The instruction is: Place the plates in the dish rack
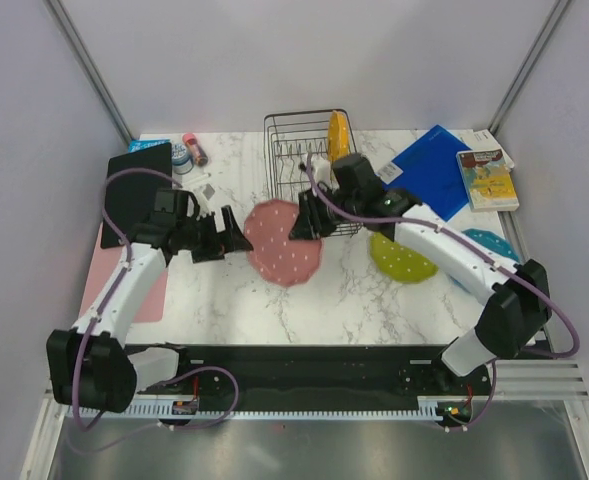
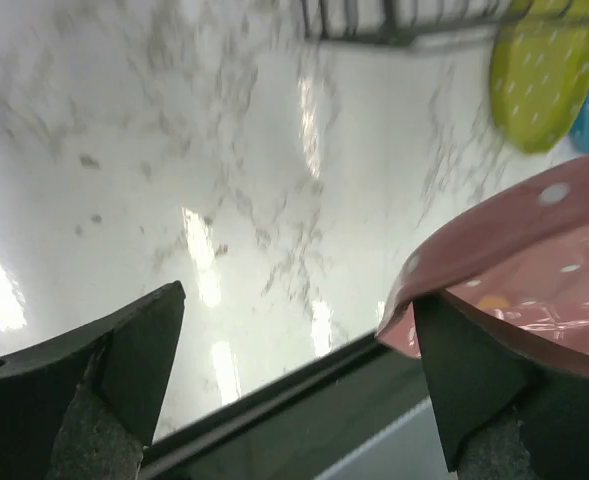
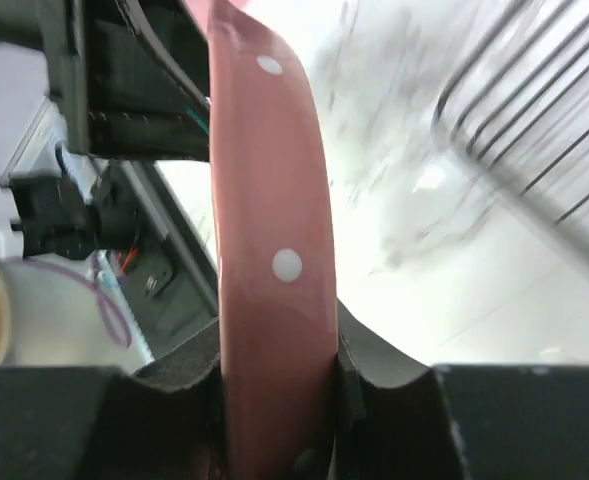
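Note:
The pink plate (image 1: 284, 242) is held off the table between the two arms. My right gripper (image 1: 309, 215) is shut on its right rim; the right wrist view shows the plate (image 3: 269, 250) edge-on, pinched between the pads of the gripper (image 3: 274, 370). My left gripper (image 1: 236, 238) is open at the plate's left edge; the rim (image 2: 534, 280) lies against its right finger, gripper (image 2: 299, 330) gap empty. The dish rack (image 1: 294, 150) stands behind, with the orange-yellow plate (image 1: 340, 135) upright in it. The lime green plate (image 1: 402, 258) and teal plate (image 1: 489, 243) lie on the table at right.
A blue folder (image 1: 429, 170) and a book (image 1: 486, 180) lie at the back right. A black tablet (image 1: 139, 175) and small bottles (image 1: 189, 150) are at the back left. A pink mat (image 1: 109, 280) lies under my left arm.

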You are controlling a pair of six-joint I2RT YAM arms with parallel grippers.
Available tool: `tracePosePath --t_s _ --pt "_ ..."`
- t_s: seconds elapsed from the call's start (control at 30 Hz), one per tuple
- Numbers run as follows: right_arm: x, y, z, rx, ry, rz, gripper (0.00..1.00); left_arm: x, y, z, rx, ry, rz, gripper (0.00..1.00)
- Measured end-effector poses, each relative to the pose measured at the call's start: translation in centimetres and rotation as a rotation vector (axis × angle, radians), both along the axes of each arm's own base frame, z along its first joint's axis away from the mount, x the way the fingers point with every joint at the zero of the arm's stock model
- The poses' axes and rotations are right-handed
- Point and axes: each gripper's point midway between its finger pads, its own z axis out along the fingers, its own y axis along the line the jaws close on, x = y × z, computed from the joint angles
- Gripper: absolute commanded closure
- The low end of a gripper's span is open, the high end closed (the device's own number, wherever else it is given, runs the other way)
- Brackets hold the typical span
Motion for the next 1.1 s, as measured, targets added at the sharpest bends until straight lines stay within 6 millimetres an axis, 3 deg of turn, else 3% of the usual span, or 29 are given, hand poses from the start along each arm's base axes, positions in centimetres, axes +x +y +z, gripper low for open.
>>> tracePosePath --t_s 0.1,0.2,0.27,0.43,0.53,0.67,0.77,1.1 --pt "3.3 0.1 6.9 0.002 -0.202 -0.032 1.0 3.5 1.1 5.5 0.053 -0.231 0.073 0.0" --pt "6.6 0.6 10.0 -0.021 -0.365 -0.123 1.0 6.8 2.9 9.7 0.119 -0.406 0.174 0.0" --pt "10.1 0.5 11.3 -0.065 -0.509 -0.259 1.0 7.4 4.8 9.4 0.199 -0.408 0.241 0.0" --pt "20.7 -2.2 13.3 -0.197 -0.731 -0.681 1.0 6.5 8.0 5.8 0.339 -0.282 0.323 0.01" --pt "24.6 -4.2 12.6 -0.264 -0.8 -0.842 1.0 5.8 8.5 4.8 0.359 -0.255 0.332 0.02" --pt "27.4 -6.1 11.5 -0.419 -0.862 -0.971 1.0 4.5 9.4 3.5 0.376 -0.222 0.354 0.03" --pt "28.9 -6.1 11.5 -0.466 -0.897 -1.026 1.0 3.9 9.9 3.1 0.379 -0.212 0.369 0.03" --pt "29.8 -6.9 10.2 -0.559 -0.905 -1.06 1.0 3.7 10.2 3.3 0.372 -0.216 0.384 0.03"
